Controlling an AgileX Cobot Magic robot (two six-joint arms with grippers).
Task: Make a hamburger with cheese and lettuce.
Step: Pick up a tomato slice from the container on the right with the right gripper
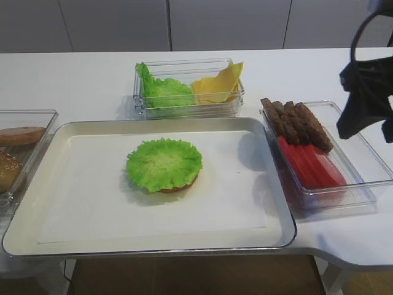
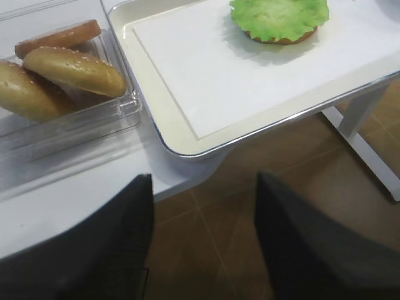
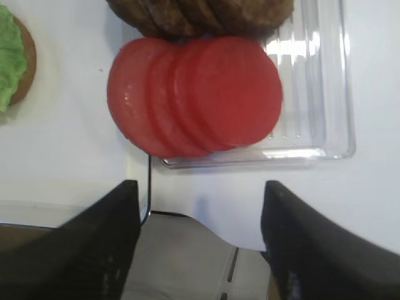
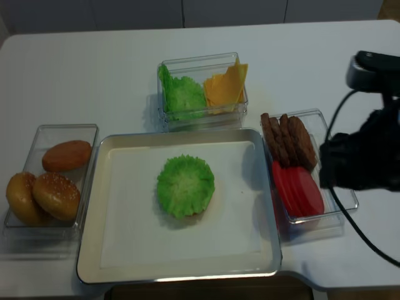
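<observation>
The hamburger is a tan bun base topped by the lettuce, a flat ruffled green leaf, at the middle of the silver tray. It also shows in the left wrist view and at the left edge of the right wrist view. The cheese leans as pale-yellow slices in the back clear container. My right gripper is open and empty, raised above the right container. My left gripper is open and empty off the table's front left edge, out of both exterior views.
A bunched pile of green leaves shares the cheese's container. A clear box on the right holds red tomato slices and brown patties. A clear box on the left holds bun halves. The table's front edge is close.
</observation>
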